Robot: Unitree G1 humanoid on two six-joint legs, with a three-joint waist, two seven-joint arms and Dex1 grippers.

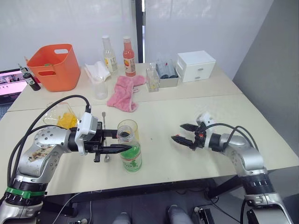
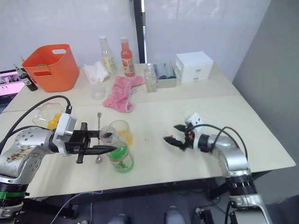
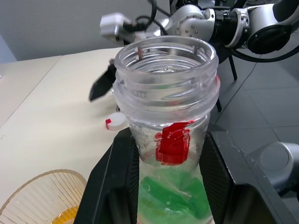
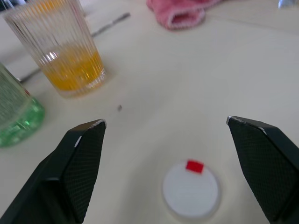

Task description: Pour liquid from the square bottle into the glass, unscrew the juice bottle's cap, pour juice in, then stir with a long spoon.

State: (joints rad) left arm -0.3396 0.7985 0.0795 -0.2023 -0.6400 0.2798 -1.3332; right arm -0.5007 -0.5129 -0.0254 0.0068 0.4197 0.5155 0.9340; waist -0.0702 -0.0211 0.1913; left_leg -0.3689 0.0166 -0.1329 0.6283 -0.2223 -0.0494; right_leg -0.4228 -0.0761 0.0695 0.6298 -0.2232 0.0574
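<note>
My left gripper [image 1: 123, 146] is shut on the juice bottle [image 1: 132, 157], which stands upright near the front edge with its neck open [image 3: 166, 93]. The ribbed glass [image 1: 131, 126] stands just behind it, holding a little orange liquid [image 4: 70, 70]. The long spoon [image 1: 104, 128] lies flat on the table beside the glass. The white cap [image 4: 190, 189] with its red mark rests on the table under my right gripper [image 1: 178, 132], which hovers open and empty right of the bottle. The square bottle [image 1: 60, 116], clear with orange liquid, stands upright behind my left arm.
At the back are an orange basket [image 1: 53, 65], two tall bottles [image 1: 129, 56], a pink cloth [image 1: 124, 93], a plain clear cup [image 1: 100, 88] by white tissue [image 1: 96, 72] and a white drawer box [image 1: 196, 65]. A laptop [image 1: 11, 81] sits far left.
</note>
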